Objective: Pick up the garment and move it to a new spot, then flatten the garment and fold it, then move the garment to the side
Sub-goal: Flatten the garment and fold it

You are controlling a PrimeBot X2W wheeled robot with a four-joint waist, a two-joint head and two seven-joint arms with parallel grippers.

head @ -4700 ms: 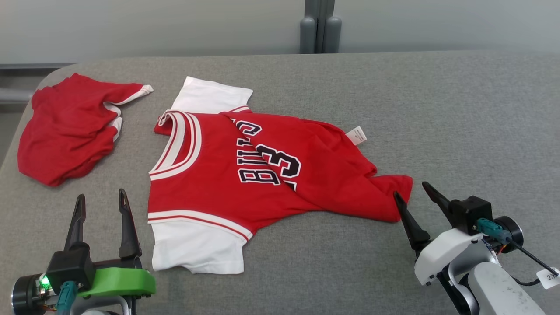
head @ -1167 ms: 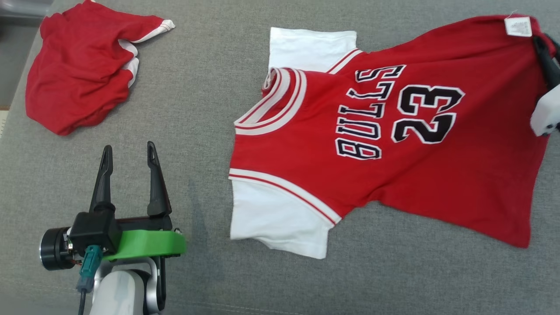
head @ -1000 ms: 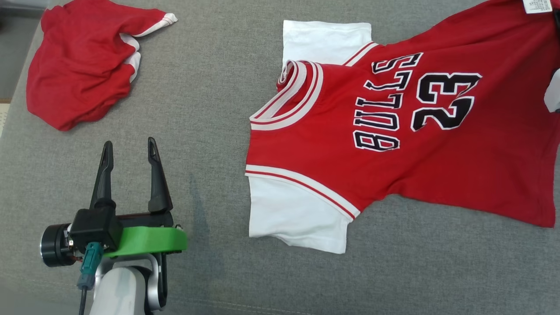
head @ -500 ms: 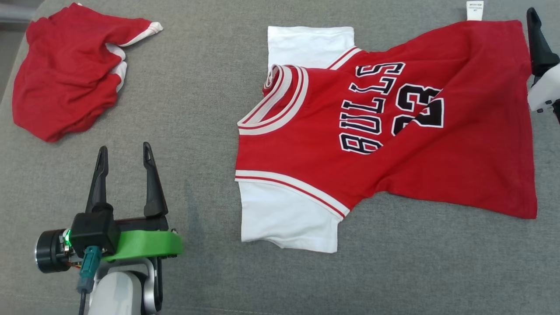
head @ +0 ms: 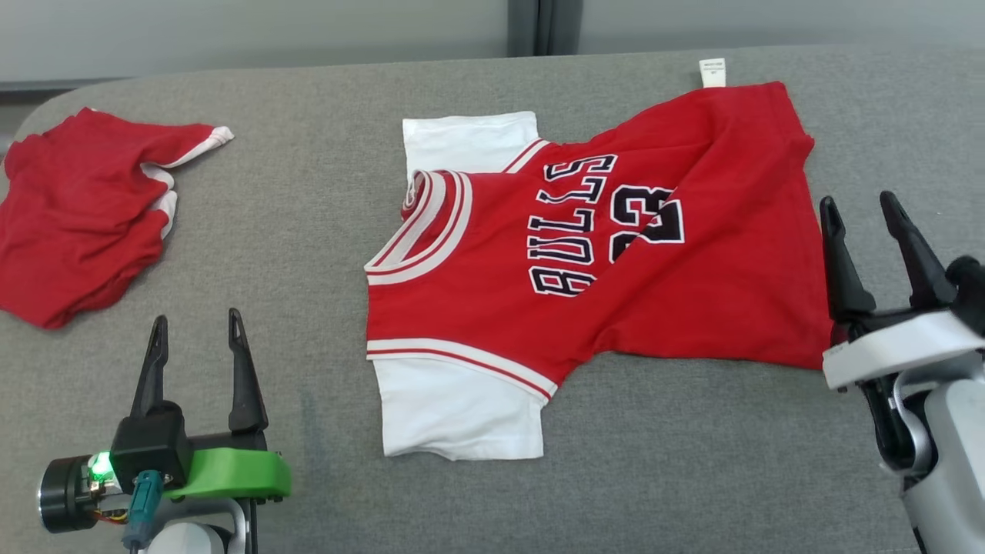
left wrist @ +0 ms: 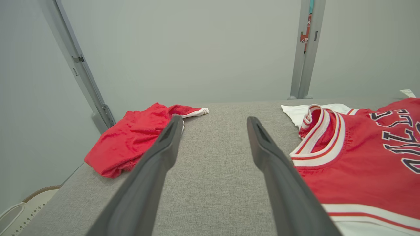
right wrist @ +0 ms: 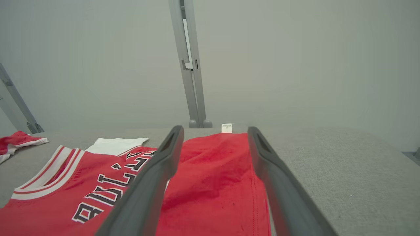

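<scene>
A plain grey wall [head: 231, 31] closes the room behind the work. Two grey uprights stand against it: a post [head: 542, 27] behind the middle of the far edge, and a side post [left wrist: 82, 72] by the far left corner.

One table [head: 692, 477] covered in grey woven cloth, its far left corner rounded, fills the foreground.

Two garments lie on it, well apart. The jersey [head: 585, 292] lies in the middle, spread mostly flat, with its collar toward the left and its hem toward the right. It is red with white trim and two white sleeves, one on the far side and one on the near side. It reads "BULLS" and "23" in black, and a diagonal crease runs across the digits. The shorts [head: 77, 223], red with white edging, lie crumpled at the far left.

There are two grippers, both with fingers spread and nothing between them. The left gripper [head: 196, 317] hovers over bare table at the near left, between the shorts and the jersey. The right gripper [head: 857, 199] hovers at the jersey's hem, near its near right corner, clear of the cloth.

One white tag [head: 712, 73] sticks out from the hem's far corner and stands up off the table.
</scene>
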